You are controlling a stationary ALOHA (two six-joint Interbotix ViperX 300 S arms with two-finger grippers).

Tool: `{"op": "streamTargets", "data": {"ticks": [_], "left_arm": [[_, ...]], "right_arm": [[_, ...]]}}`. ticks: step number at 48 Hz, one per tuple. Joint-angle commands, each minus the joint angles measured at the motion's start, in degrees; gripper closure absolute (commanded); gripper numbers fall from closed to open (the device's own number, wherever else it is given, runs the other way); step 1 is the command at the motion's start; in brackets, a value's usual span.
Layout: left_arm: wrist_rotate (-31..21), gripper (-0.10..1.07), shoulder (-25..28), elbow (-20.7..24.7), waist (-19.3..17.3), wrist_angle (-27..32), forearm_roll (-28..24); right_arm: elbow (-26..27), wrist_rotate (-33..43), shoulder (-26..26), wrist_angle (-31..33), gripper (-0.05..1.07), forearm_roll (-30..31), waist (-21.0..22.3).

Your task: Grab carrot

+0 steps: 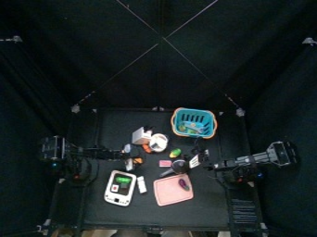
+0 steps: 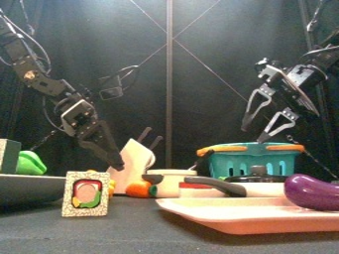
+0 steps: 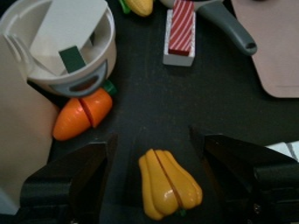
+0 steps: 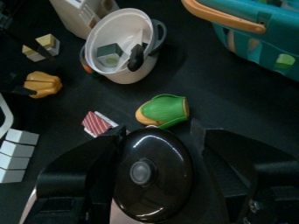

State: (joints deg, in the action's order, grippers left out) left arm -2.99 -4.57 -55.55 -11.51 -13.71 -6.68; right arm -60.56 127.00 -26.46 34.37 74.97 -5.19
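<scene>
The carrot [image 3: 82,116] is a stubby orange piece with a green end. It lies on the black table against the white cup [image 3: 68,51]. It also shows in the top view [image 1: 158,143] and low in the front view [image 2: 138,188]. My left gripper [image 3: 163,166] is open and empty, hovering above a yellow toy [image 3: 170,184], with the carrot just off to one side of its jaws. It sits left of the cup in the top view [image 1: 133,154]. My right gripper [image 4: 158,171] is open over a black pot lid [image 4: 152,168], away from the carrot.
The blue basket [image 1: 192,120] stands at the back right. A pink cutting board [image 1: 175,190] with a purple eggplant [image 2: 311,190] lies at the front. A green-and-yellow item [image 4: 163,109], a red-and-white block [image 3: 179,35] and a grey pan handle [image 3: 233,31] lie nearby.
</scene>
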Motion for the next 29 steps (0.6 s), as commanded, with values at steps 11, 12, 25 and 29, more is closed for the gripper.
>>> {"op": "streamTargets", "data": {"ticks": [11,12,25,29], "left_arm": [[0.1,-0.01,5.3,6.1,-5.2,0.5,-7.5],[0.1,-0.01,5.6,6.3,-5.4,0.5,-8.0],[0.3,-0.01,8.3,8.2,-7.9,0.8,-13.1],[0.3,-0.01,8.5,8.3,-8.8,0.9,-14.1]], "right_arm": [[-1.1,0.2,-0.3,-0.1,0.10,0.1,0.4],[-1.2,0.2,-0.3,-0.1,0.10,0.2,0.4],[-1.1,0.2,0.0,-0.4,0.10,0.2,1.1],[-1.0,0.2,0.0,-0.4,0.10,0.2,1.1]]}}
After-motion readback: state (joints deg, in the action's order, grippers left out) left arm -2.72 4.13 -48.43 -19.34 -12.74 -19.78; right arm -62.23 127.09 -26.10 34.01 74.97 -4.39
